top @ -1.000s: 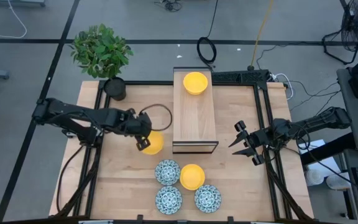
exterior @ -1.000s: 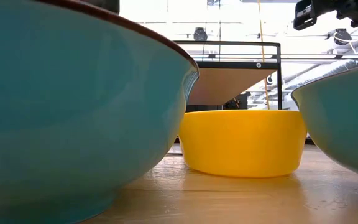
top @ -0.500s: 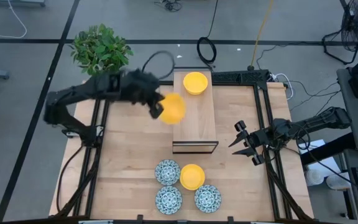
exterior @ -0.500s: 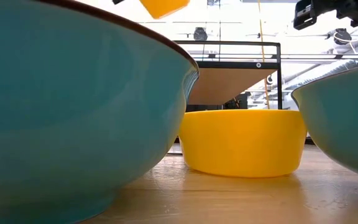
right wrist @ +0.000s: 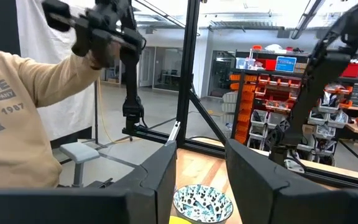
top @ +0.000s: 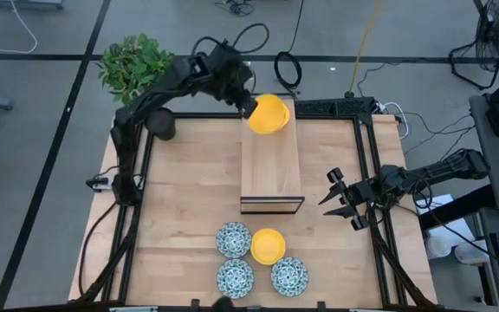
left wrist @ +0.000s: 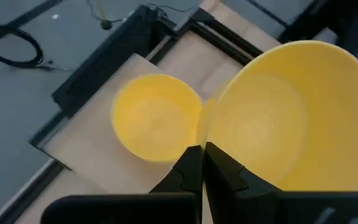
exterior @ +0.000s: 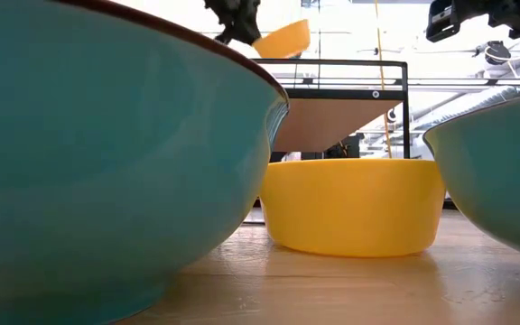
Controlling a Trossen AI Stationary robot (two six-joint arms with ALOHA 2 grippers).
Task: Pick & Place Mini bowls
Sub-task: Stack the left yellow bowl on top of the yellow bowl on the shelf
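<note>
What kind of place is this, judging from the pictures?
Probably a robotics lab or workshop: a framed wooden table holds the test bowls, orange parts bins fill shelves behind, and cables lie on the grey floor.

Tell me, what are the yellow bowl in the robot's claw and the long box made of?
The yellow bowl looks like smooth plastic: even colour, thin rim, soft sheen, though glazed ceramic is possible. The long box looks like pale wood, with visible grain and a matte surface.

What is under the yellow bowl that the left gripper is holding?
Under the held yellow bowl, clamped at its rim by the left gripper, a second yellow bowl rests on the raised wooden board. The held bowl covers one edge of it.
</note>
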